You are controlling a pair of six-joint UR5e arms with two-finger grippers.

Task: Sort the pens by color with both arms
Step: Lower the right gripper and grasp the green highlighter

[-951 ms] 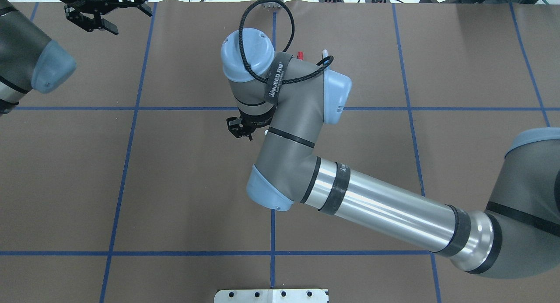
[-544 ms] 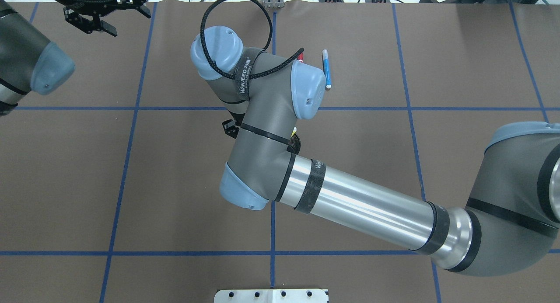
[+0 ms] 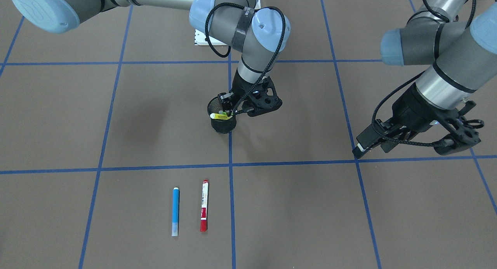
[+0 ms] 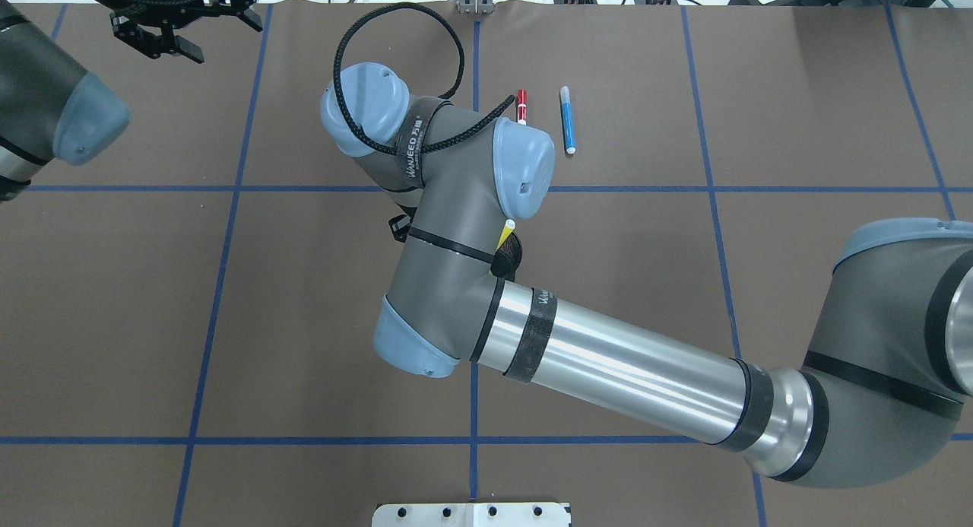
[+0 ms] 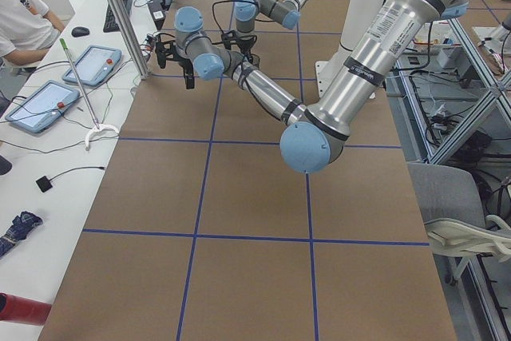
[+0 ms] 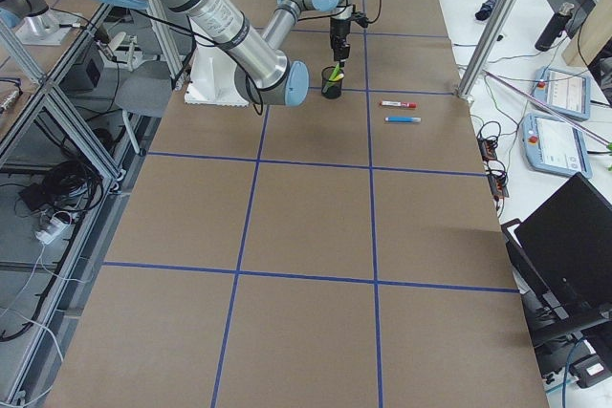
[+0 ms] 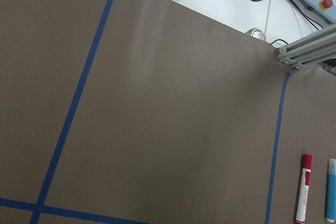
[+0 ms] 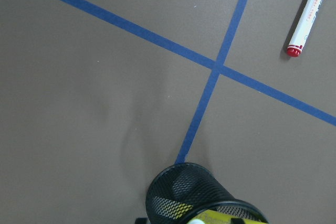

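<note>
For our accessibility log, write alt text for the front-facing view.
The right gripper is closing around a yellow pen at the rim of a black mesh cup. A blue pen and a red pen lie side by side nearer the camera; the left gripper hangs empty.

Table point(image 3: 77, 117) was plain brown, gridded with blue tape lines point(image 3: 105, 169). Blue pen point(image 3: 175, 210) was bright blue with a pale end. Red pen point(image 3: 204, 205) had red ends and a white printed barrel. Yellow pen point(image 3: 219, 115) had a whitish tip. Mesh cup point(image 3: 224, 126) was black wire. Right arm point(image 4: 608, 363) and left arm point(image 3: 446, 78) were silver-grey with light-blue caps and black cables.
</note>
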